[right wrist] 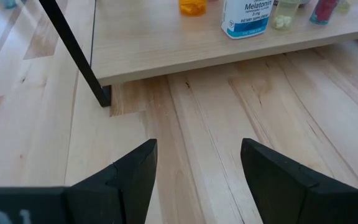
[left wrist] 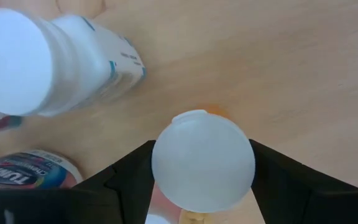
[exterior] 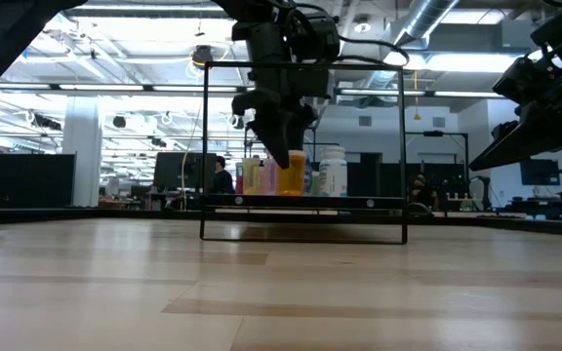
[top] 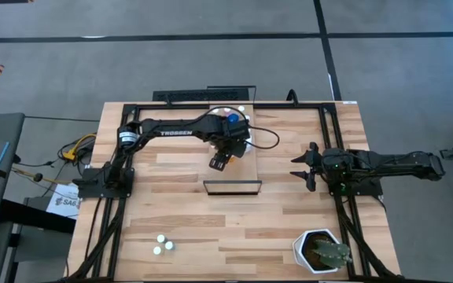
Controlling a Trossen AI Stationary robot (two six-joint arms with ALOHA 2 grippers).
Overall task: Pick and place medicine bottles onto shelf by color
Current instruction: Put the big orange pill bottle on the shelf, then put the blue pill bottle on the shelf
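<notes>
left jaws (left wrist: 202, 186) flank a white-capped orange bottle (left wrist: 202, 158), grip unclear, body mostly hidden; right jaws (right wrist: 197, 168) open, empty.

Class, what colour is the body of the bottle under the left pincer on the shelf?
Orange, with a white cap; the bottle shows best in the low view.

An open lab hall: exposed ducts (exterior: 457, 19) overhead, monitors (exterior: 179, 168) at twelve o'clock, grey floor (top: 211, 63).
</notes>
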